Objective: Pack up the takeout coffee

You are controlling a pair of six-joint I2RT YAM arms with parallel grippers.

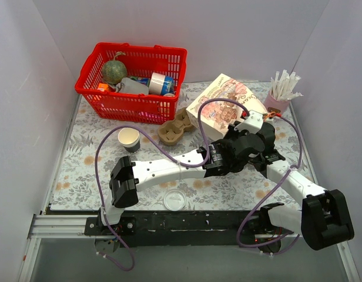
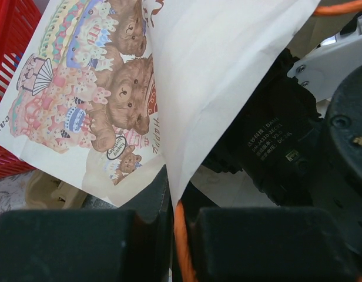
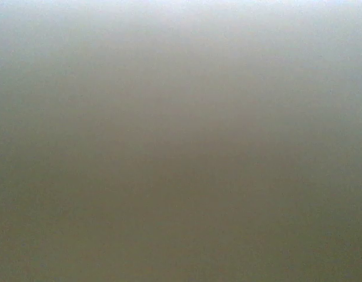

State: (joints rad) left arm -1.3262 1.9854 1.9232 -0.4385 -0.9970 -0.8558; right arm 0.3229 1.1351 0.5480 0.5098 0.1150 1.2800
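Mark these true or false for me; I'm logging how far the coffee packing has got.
1. The takeout coffee cup has its lid on. False: the cup is open, and the white lid lies apart from it, near the front edge.
2. The cardboard cup carrier sits just in front of the red basket. True.
3. The teddy-bear paper bag is inside the basket. False: it lies outside, to the basket's right.
4. The pink holder of white sticks stands at the far right. True.
5. The right wrist view shows the cup. False: it shows only grey blur.
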